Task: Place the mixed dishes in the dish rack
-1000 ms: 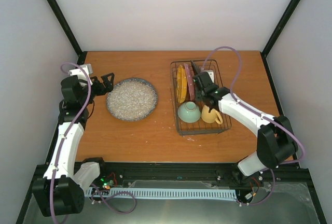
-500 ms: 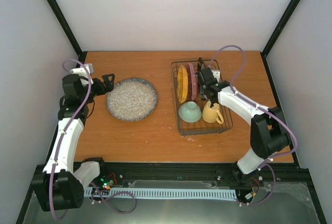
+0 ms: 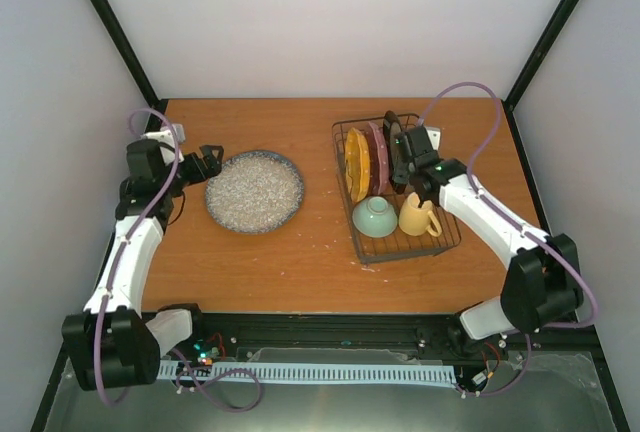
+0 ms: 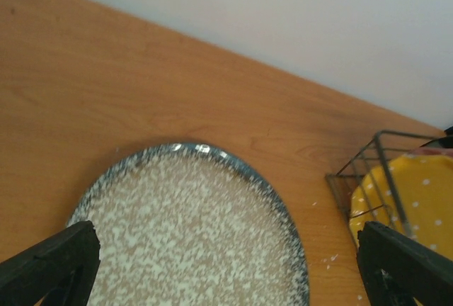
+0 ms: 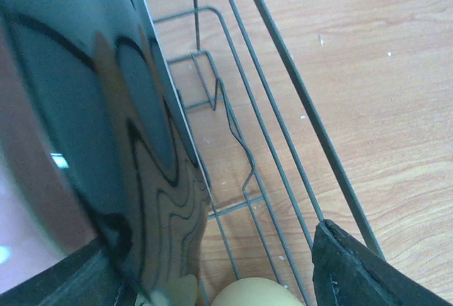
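From above, the dish rack sits on the right half of the surface, skewed to its edges. The orange dotted plate and the dark-rimmed plate stand on edge at its far end, with the pale green bowl and yellow mug nearer us. The right tool is low among the standing plates. We judge that a sideways drag on leaving could tip the dark-rimmed plate onto its neighbour, or haul the rack across the surface. The grey speckled plate lies flat, well apart from the rack, with the left tool just beside its left rim.

At the left wrist, we see the left tool spread wide, with the grey speckled plate lying between its fingers. Because the plate lies flat, a finger may fail to get under the rim and only shove it toward the rack. A pinch on the lip alone could also let it swing and drop.

At the right wrist, the right tool is parted and grips nothing. The dark-rimmed plate seems to lean against one finger. The other finger stands clear, with the rack's wires and the mug's top in the gap. We fear the plate may topple once that finger leaves, or that the free finger hooks a wire.
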You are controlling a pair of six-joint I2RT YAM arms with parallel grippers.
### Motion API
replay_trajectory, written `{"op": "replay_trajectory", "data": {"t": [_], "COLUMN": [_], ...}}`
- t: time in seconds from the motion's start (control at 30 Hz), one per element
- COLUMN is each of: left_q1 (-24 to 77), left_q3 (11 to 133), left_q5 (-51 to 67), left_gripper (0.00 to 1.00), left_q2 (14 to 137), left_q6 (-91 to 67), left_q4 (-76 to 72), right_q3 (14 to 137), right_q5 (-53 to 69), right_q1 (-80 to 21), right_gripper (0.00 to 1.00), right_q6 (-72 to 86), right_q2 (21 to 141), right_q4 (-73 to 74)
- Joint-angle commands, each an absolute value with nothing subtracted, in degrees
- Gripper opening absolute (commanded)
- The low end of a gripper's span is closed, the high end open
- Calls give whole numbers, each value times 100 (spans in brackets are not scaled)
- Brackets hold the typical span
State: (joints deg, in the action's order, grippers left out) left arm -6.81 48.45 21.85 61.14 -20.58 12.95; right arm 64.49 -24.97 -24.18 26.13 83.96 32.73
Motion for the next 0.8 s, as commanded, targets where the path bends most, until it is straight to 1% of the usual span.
{"op": "replay_trajectory", "data": {"t": [0.0,0.17,0.47,0.63,0.77], "left_q1": [-736,-832,-1232,-1353,-1355], "left_q3": [5123,5142,4963,4783,4679], "left_q5": [2158,2138,2232,2342,2408], "left_gripper": [100,100,100,99,99], "left_q2": [6567,7003,7605,7892,7902], "left_q6": [-2026,-2065,-2067,-2014,-2067], "left_q4": [1792,2078,2377,2320,2240], "right_q3": [6542,6695,6848,6701,6636], "right_q5": [-2756,-2658,-2963,-2973,-2703], "right_q1": [-2312,-2312,-2310,-2311,-2310], "right_gripper": [65,67,75,75,75], "right_q6": [2575,2457,2250,2201,2171], "right_q2": [7809,7334,6715,6647,6689], "right_q4": [2993,2981,3111,3145,3129]}}
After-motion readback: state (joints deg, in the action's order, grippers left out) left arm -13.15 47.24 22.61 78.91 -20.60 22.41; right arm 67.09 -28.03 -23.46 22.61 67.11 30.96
